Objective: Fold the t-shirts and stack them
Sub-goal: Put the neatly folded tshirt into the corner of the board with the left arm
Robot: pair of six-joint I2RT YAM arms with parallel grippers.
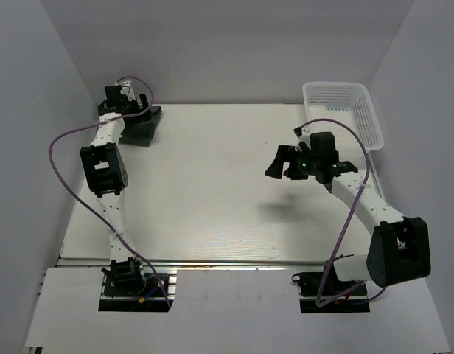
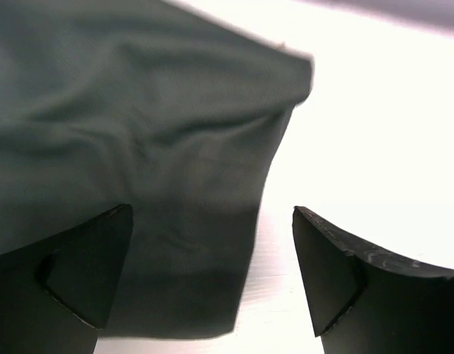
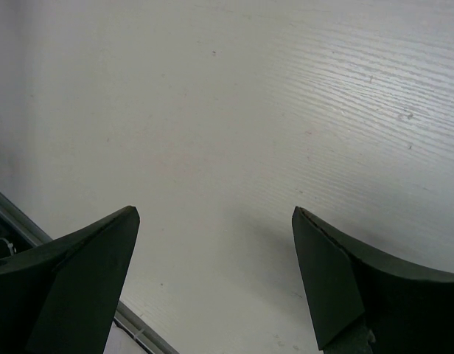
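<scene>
One t-shirt [image 1: 144, 127] in view: dark grey-green, plain, matte soft cloth. Top view: it's a small dark patch at the far-left corner of the worktop [image 1: 212, 199], partly hidden under the wrist of the left arm [image 1: 103, 168]. Shape isn't readable from there, can't tell sleeves from body.

Left wrist view is closer. Cloth fills the upper left and middle of the picture and lies in shallow soft folds running roughly across. One free edge comes down from a rounded corner at upper right toward bottom centre. That edge is slightly blurred. Bare white worktop to the right of it.

Left fingers [image 2: 79, 280]: spread wide, released, nothing clamped. Cloth lies below the gap. One finger sits over the cloth, the other over bare worktop. Can't tell whether the tips touch the fabric.

Right fingers [image 3: 72, 287]: also spread apart, gripping nothing. The right arm [image 1: 360, 199] holds them above the right half of the worktop, well apart from the t-shirt. Right wrist view shows only white wood-grain surface plus a metal rail [image 3: 13, 214] at lower left.

White mesh basket [image 1: 363, 118] sits at the far-right corner, beyond the right fingers and not touching them.
</scene>
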